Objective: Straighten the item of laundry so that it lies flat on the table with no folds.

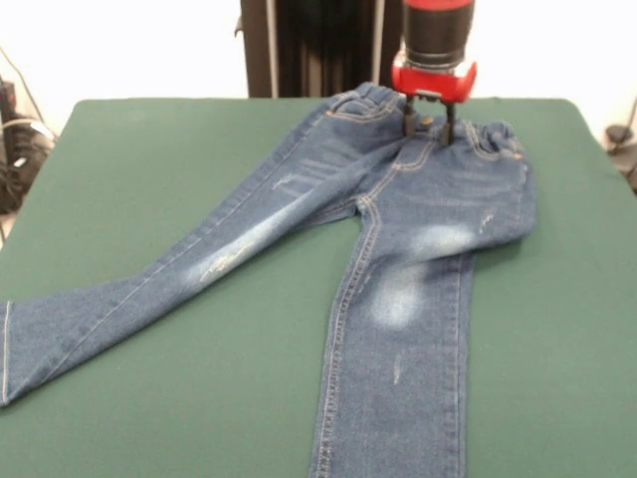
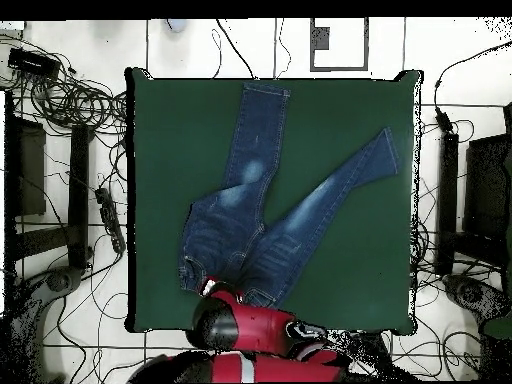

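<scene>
A pair of blue jeans (image 1: 398, 249) lies on the dark green table (image 1: 129, 179). The waistband is at the far side, by the pedestal. One leg runs out to the left front edge and the other runs straight to the front edge. A fold shows at the right hip. My gripper (image 1: 429, 133) stands upright over the middle of the waistband. Its fingers are apart, with the tips down at the denim. In the overhead view the jeans (image 2: 250, 190) spread in a V on the table (image 2: 340, 120), and the red arm (image 2: 245, 325) covers the gripper.
The black pedestal (image 1: 309, 45) stands behind the table's far edge. Cables (image 2: 70, 110) and black boxes (image 2: 480, 200) lie on the floor on both sides of the table. Bare green cloth shows on both sides of the jeans.
</scene>
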